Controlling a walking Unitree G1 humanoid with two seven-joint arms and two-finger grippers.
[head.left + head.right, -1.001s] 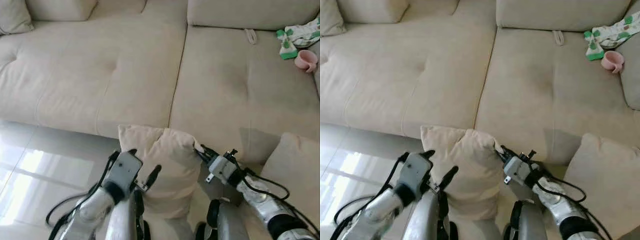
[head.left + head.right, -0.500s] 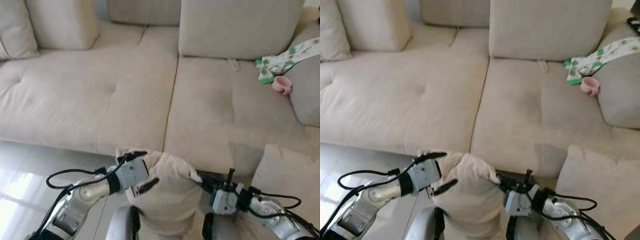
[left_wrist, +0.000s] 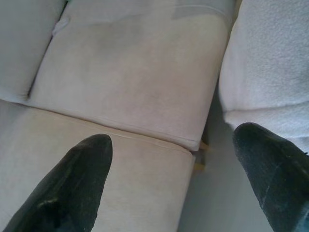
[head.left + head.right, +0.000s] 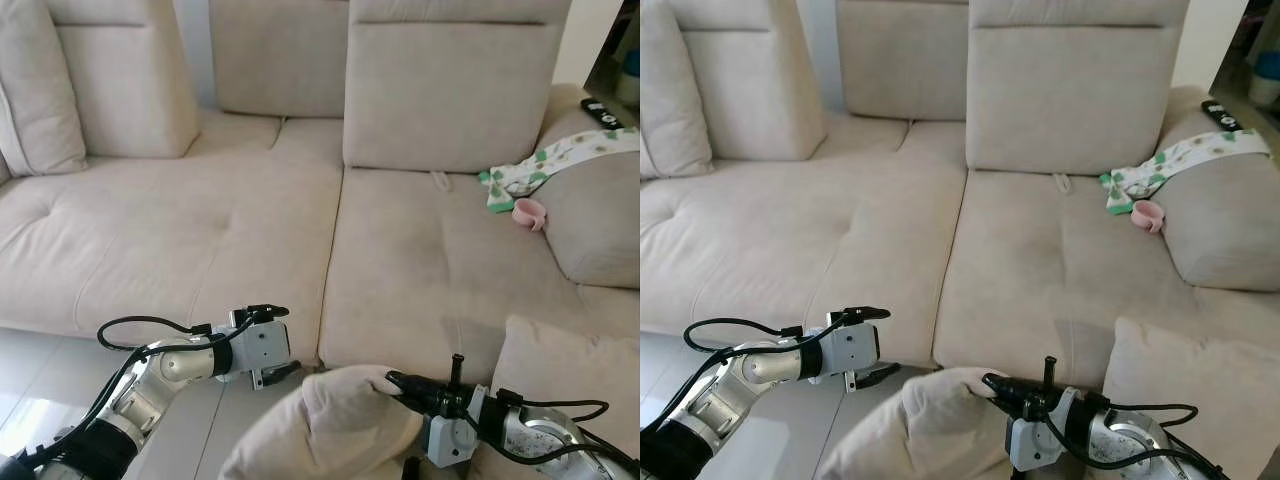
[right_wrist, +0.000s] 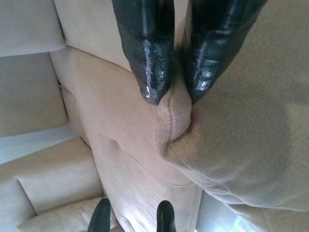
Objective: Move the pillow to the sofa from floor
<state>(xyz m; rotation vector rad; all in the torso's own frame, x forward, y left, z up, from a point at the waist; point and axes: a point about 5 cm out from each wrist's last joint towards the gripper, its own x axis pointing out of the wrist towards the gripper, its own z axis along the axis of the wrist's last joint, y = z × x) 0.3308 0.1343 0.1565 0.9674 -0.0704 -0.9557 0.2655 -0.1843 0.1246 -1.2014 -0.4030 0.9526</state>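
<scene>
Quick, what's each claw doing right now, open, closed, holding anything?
Left claw: open, empty, in front of the sofa edge.
Right claw: closed on a corner of the pillow.

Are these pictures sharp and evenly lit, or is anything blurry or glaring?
Left eye view: soft, even light, sofa sharp, pale glare on the floor at lower left. Left wrist view: the near black fingers look soft-edged. Right wrist view: shiny highlights on the fingers pinching the pillow.
</scene>
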